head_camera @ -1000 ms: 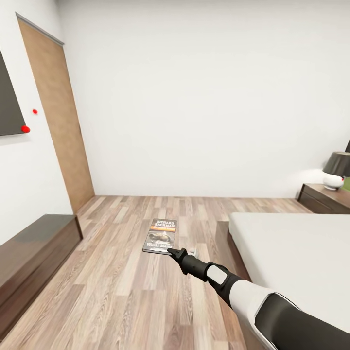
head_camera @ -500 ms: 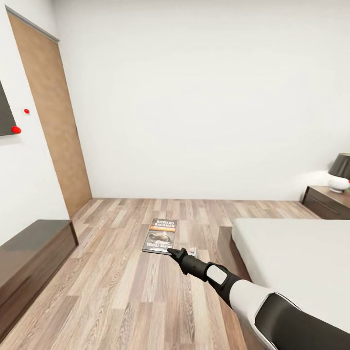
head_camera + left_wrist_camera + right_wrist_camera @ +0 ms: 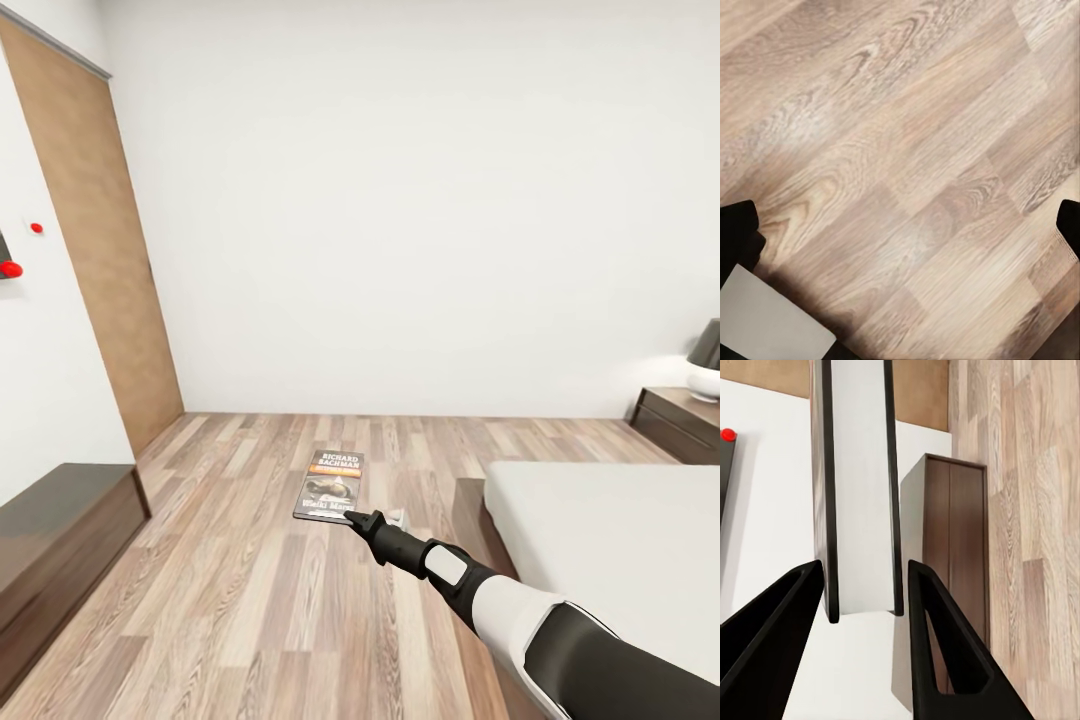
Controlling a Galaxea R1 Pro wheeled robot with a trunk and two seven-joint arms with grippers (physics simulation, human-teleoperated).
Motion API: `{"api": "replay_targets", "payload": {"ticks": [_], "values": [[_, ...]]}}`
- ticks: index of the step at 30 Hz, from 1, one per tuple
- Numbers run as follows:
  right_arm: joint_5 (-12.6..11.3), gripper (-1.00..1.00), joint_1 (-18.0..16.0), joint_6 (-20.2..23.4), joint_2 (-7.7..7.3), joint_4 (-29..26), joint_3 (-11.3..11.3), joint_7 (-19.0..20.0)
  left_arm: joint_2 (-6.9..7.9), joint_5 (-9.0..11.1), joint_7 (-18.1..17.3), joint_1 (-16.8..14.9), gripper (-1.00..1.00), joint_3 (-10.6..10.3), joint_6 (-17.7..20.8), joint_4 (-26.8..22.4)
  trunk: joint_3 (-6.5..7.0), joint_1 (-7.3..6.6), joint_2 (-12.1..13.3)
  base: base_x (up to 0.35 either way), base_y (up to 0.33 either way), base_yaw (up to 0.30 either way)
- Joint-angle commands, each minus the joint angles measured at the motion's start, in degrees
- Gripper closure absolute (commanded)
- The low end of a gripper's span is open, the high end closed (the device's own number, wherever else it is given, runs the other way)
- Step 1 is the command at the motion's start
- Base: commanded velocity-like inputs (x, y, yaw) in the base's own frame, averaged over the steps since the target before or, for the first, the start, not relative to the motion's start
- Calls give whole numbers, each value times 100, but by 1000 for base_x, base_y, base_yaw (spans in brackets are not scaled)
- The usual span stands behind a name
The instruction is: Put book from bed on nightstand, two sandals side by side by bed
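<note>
My right gripper reaches forward at the end of the outstretched arm, shut on the lower edge of the book. The book has a dark cover with white "RICHARD BACHMAN" and an orange band, and it hangs above the wood floor. In the right wrist view the book stands edge-on between the two black fingers. The bed, with its grey mattress, lies at the right. A nightstand stands beyond it by the far wall. My left gripper is open over bare floor planks. The two sandals are out of view.
A low dark-brown cabinet runs along the left wall, and it also appears in the right wrist view. A brown door is at the far left. A black-shaded lamp sits on the nightstand. Wood floor stretches ahead to the white wall.
The whole view has shifted as the robot moves: door and cabinet slid left, bed and nightstand slid right. The right arm and the held book keep their place in the picture.
</note>
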Motion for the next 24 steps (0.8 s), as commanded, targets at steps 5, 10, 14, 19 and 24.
{"api": "replay_targets", "payload": {"ticks": [5, 10, 14, 19, 24], "values": [[-74, 100, -7, 44, 2, 7, 7, 25, 2, 7, -28, -5, -100, 20, -16, 12, -6, 2, -3, 252, 0, 0], [-68, 100, -7, 44, 2, 16, 7, 31, 2, 7, -28, -5, -100, 20, -16, 12, -6, 2, -3, 252, 0, 0], [-67, 100, -7, 44, 2, 21, 10, 33, 4, 5, -28, -5, -100, 20, -16, 12, -6, 2, -3, 252, 0, 0], [-63, 100, -7, 44, 2, 23, 14, 37, 22, 8, -28, -5, -100, 20, -16, 12, -6, 2, -3, 252, 0, 0], [-59, 100, -7, 44, 2, 25, 11, 40, 33, 9, -28, -5, -100, 20, -16, 12, -6, 2, -3, 252, 0, 0]]}}
